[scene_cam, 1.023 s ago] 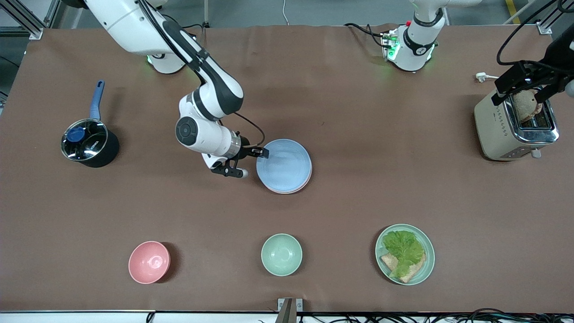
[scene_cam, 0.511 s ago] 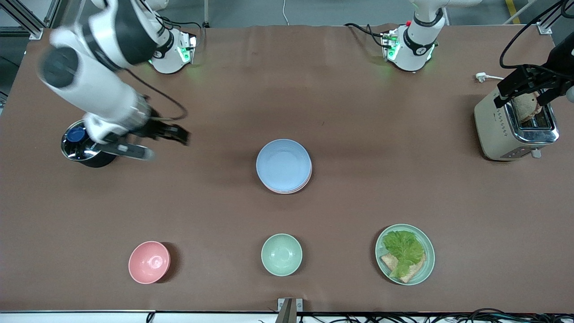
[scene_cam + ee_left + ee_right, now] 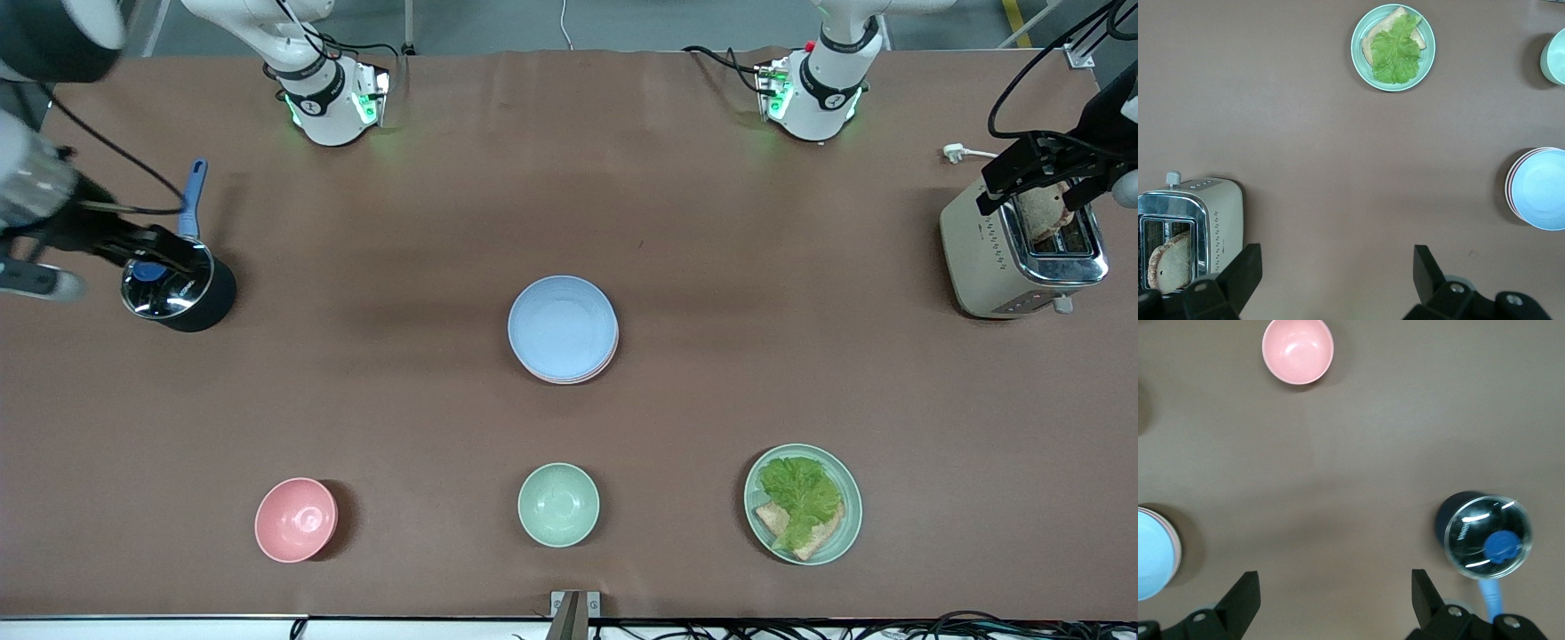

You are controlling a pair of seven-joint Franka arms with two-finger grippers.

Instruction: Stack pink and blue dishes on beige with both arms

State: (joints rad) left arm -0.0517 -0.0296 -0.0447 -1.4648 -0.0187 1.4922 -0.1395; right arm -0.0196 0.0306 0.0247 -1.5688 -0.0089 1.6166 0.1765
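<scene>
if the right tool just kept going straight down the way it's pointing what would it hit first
Probably bare table. The right tool, open and empty, points down at brown surface beside the lidded saucepan, which sits off to one side of its line. Depth is hard to judge, so the pan's handle could be a close call.

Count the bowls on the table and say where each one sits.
2. The pink bowl sits near the front camera toward the right arm's end. The green bowl sits beside it, nearer the camera than the plate stack.
</scene>
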